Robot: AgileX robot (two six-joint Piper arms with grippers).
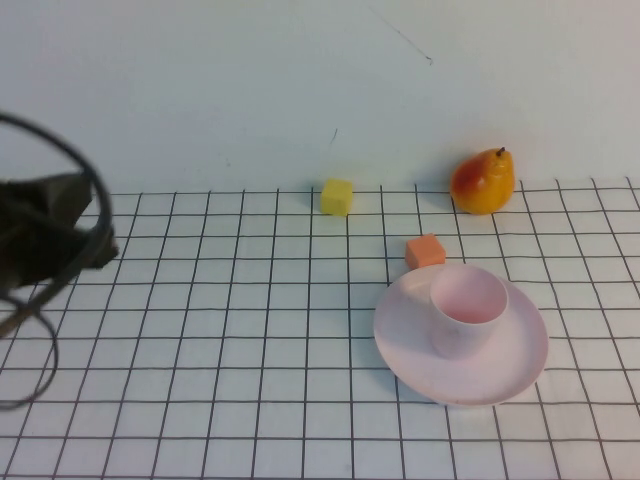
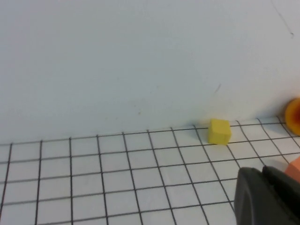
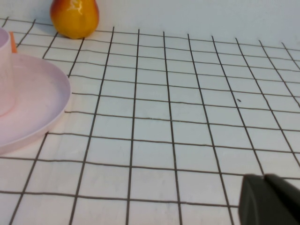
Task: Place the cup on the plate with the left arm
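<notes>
The pale pink cup (image 1: 467, 305) stands upright on the pale pink plate (image 1: 520, 352) at the right of the table. Nothing holds it. The left arm (image 1: 45, 235) sits at the far left edge of the high view, well away from the plate. My left gripper (image 2: 261, 169) is shut and empty above the grid cloth. The right arm is out of the high view. My right gripper (image 3: 264, 177) is also shut and empty over bare cloth, with the plate (image 3: 37, 103) and part of the cup (image 3: 3, 70) off to one side.
A yellow cube (image 1: 337, 196) and a pear (image 1: 484, 181) sit at the back by the wall. An orange cube (image 1: 425, 250) lies just behind the plate. Black cables (image 1: 40, 330) loop at the left edge.
</notes>
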